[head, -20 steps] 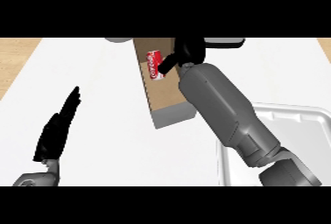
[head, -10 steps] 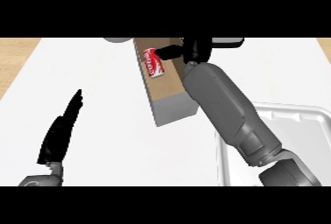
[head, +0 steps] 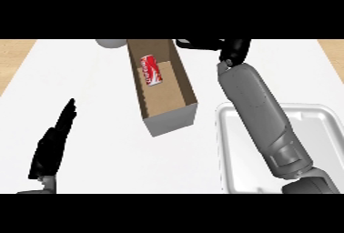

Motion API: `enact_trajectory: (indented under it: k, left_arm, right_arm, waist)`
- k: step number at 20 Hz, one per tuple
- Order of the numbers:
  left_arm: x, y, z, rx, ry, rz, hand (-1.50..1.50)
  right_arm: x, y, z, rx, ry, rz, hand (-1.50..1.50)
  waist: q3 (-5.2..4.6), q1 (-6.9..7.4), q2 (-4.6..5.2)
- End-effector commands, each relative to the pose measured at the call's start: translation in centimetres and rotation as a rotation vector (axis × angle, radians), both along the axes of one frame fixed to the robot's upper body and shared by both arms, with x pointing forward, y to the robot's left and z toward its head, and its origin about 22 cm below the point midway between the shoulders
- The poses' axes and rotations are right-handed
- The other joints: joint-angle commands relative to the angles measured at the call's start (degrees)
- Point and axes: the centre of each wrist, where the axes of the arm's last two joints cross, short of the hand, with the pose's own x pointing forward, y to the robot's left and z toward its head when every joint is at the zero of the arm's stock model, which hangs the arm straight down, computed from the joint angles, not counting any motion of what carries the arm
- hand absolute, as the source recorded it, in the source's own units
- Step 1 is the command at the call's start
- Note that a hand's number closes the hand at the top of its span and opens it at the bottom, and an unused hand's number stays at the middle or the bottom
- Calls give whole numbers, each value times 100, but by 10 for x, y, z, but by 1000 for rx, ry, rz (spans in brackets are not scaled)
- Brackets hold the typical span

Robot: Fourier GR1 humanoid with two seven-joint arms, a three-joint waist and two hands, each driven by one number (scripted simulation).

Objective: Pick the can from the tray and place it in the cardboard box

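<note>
A red can lies on its side inside the cardboard box, toward the box's far end. My right hand is just past the box's far right corner, apart from the can, fingers spread to the left and holding nothing. The grey right forearm runs down across the white tray at the right. At the lower left my left hand rests open, fingers pointing up.
A grey rounded object shows at the box's far left corner. The counter's wooden edges show at both far corners. The tray's rim lies close to the box's near right corner.
The can has left my right hand and now lies in the box. My right hand has moved off to the right of the box. The view has shifted, showing the box's inside.
</note>
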Motion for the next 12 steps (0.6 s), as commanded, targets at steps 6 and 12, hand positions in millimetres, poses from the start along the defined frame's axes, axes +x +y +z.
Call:
enact_trajectory:
  k: [6, 12]
  left_arm:
    - [-1, -2, 5, -4, -2, 25, 0]
    - [-15, 1, 3, -11, 10, 26, 0]
  right_arm:
    - [-45, -124, -24, 65, -63, -101, -150]
    - [-102, -195, -15, 12, -49, -35, -150]
  waist:
    - [2, -188, -41]
    - [-1, -143, -37]
